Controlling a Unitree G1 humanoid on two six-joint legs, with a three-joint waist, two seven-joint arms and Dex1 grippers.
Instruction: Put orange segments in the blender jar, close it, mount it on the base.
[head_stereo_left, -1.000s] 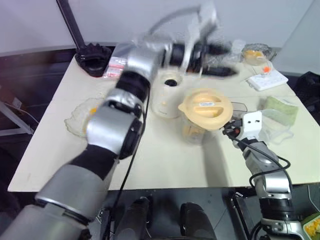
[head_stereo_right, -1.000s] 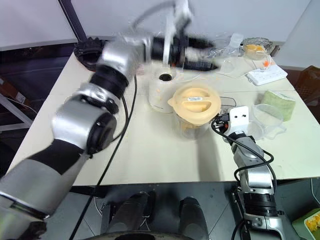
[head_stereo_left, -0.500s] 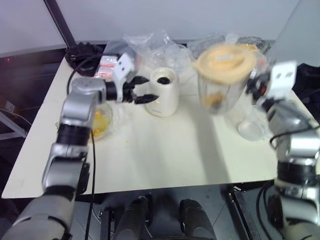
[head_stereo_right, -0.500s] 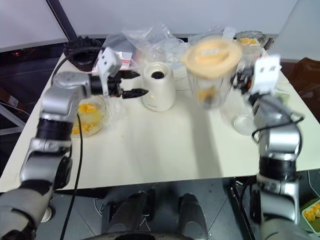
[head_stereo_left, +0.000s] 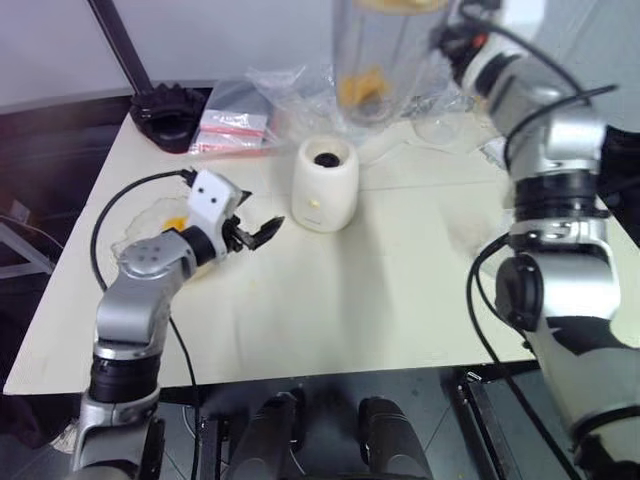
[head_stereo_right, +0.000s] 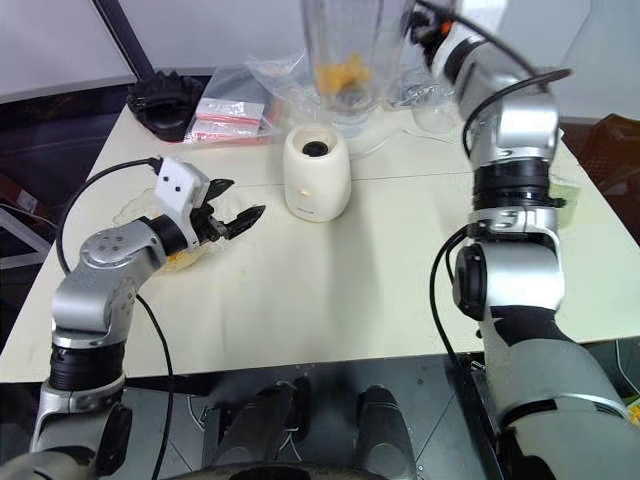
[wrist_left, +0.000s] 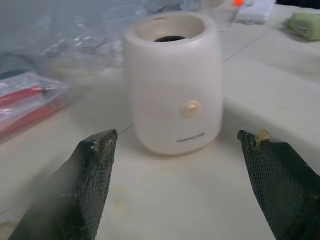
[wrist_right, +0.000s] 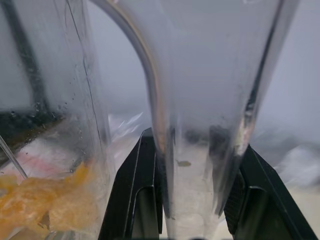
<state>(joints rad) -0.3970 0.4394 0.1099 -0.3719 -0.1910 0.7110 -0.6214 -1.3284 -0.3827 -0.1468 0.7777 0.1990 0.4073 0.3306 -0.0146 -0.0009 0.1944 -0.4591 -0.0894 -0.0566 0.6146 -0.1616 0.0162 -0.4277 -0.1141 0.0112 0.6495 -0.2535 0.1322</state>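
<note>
Two grippers: right gripper (wrist_right: 192, 215) clamps jar (head_stereo_left: 375, 60) handle, left gripper (wrist_left: 185, 145) fingers wide apart, empty.
Next: you centre jar over base (head_stereo_left: 325, 185) socket, lower straight, keep level.

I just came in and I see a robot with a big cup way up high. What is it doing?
The robot is making orange juice. Its right gripper is shut on the handle of the blender jar, which is lifted above the table with orange segments inside. The base stands below on the table, waiting for the jar. The left gripper is open and holds nothing, beside the base.
</note>
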